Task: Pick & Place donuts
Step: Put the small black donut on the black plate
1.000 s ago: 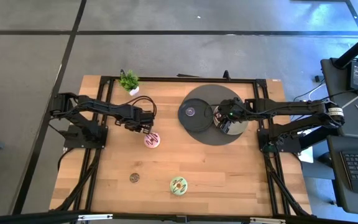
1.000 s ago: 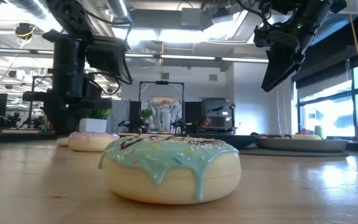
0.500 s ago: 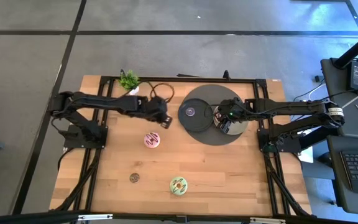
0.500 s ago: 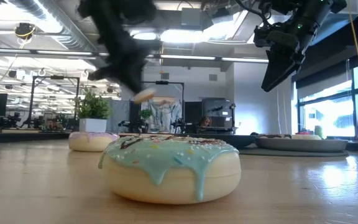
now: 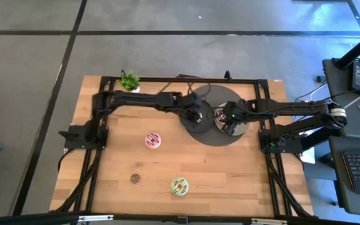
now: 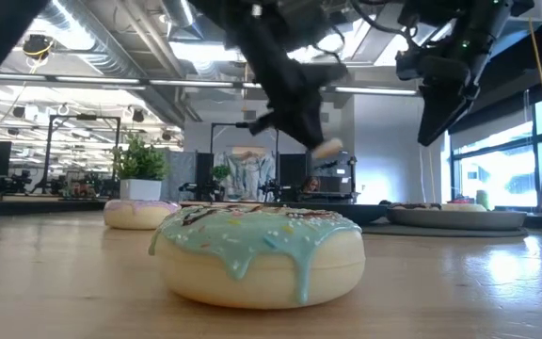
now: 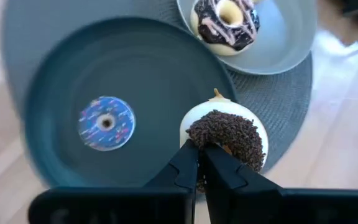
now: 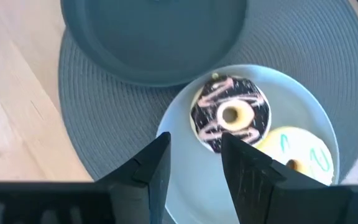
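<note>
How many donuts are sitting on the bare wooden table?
3: a pink-iced ring donut near the middle, a green-iced ring donut nearest the low camera, and a coin-sized brown mini donut left of it. None look hidden.

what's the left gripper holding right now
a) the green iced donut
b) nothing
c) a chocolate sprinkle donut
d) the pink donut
c: in the left wrist view the left gripper is shut on the chocolate sprinkle donut, held over the dark plate.

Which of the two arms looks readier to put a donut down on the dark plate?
The left. Its gripper is shut on the chocolate-sprinkled donut above the dark plate; the right gripper is open and empty.
</note>
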{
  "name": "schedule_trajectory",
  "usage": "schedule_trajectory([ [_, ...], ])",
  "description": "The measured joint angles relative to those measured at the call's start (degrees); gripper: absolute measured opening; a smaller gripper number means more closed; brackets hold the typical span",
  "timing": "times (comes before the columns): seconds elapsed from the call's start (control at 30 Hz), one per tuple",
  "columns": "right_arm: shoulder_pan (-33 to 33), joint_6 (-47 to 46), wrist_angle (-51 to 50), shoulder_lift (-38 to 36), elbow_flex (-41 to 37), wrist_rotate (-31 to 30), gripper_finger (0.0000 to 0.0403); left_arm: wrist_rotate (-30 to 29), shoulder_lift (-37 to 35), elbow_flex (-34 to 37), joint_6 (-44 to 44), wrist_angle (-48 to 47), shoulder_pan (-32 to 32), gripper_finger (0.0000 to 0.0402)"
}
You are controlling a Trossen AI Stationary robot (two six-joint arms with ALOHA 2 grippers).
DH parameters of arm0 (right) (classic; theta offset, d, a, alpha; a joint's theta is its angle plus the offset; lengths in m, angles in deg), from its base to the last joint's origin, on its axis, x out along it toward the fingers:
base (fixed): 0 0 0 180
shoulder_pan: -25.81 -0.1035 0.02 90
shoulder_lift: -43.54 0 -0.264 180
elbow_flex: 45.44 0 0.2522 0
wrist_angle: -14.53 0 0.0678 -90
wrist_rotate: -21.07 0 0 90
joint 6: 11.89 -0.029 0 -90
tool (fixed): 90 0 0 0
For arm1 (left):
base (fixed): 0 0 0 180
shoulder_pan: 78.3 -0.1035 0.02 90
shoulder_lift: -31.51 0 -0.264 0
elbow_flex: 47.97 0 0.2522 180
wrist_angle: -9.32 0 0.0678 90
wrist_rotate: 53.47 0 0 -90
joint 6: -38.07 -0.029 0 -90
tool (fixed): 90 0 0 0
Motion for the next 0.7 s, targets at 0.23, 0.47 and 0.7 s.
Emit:
schedule_trajectory([
  [0.23, 0.0, -0.1, -0.5, -0.6, 0.0, 0.0, 0.0143, 0.1, 8.3, -3.5, 0.7, -2.5, -0.2, 0.0009],
  [0.47, 0.0, 0.0, -0.4, -0.6, 0.0, 0.0, 0.0143, -3.0, 10.9, -3.6, 2.2, -2.5, -0.4, 0.0019],
  [0.7, 0.0, 0.1, -0.4, -0.6, 0.0, 0.0, 0.0143, -5.5, 10.8, -3.6, 2.2, -2.4, -0.7, 0.0019],
])
